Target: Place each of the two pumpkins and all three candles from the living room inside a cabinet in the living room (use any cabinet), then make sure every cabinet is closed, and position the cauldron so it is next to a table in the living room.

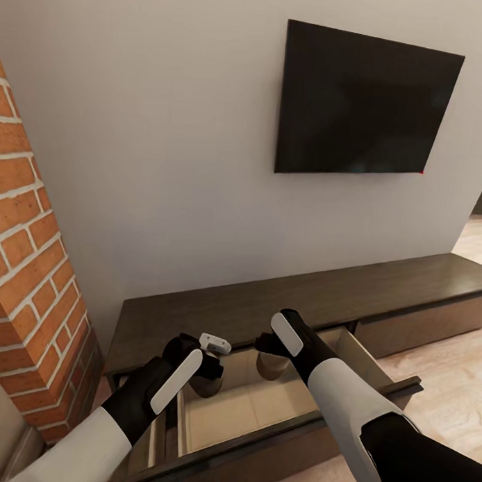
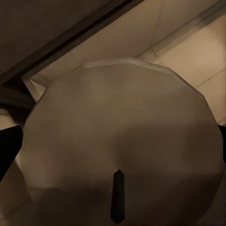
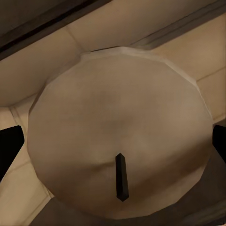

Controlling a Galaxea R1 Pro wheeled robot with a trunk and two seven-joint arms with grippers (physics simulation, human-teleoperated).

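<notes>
Dark-brown wood-grain low cabinet (image 1: pixel 280 308) runs along the wall under a black wall-mounted TV (image 1: pixel 364 103) in the head view, with one pull-out drawer (image 1: pixel 249 408) open and its pale inside showing; both arms reach down into it. The left gripper (image 1: pixel 207 370) holds a beige cylindrical candle (image 1: pixel 205 387) over the drawer's left part, and the right gripper (image 1: pixel 273 350) holds a second beige cylindrical candle (image 1: pixel 271 366) further along, well apart from the first. Left wrist view: the candle's flat top with its dark wick (image 2: pixel 117 197) sits between dark fingertips (image 2: pixel 8 148) (clamped on it, judging by the framing), pale drawer floor behind. Right wrist view: same picture, wick (image 3: pixel 121 176) and fingertips (image 3: pixel 9 146) flanking the candle, so held. Step in hand looks like stowing candles in the cabinet; next move calls for lowering both to the drawer floor, releasing, then pulling clear before the drawer is shut.
</notes>
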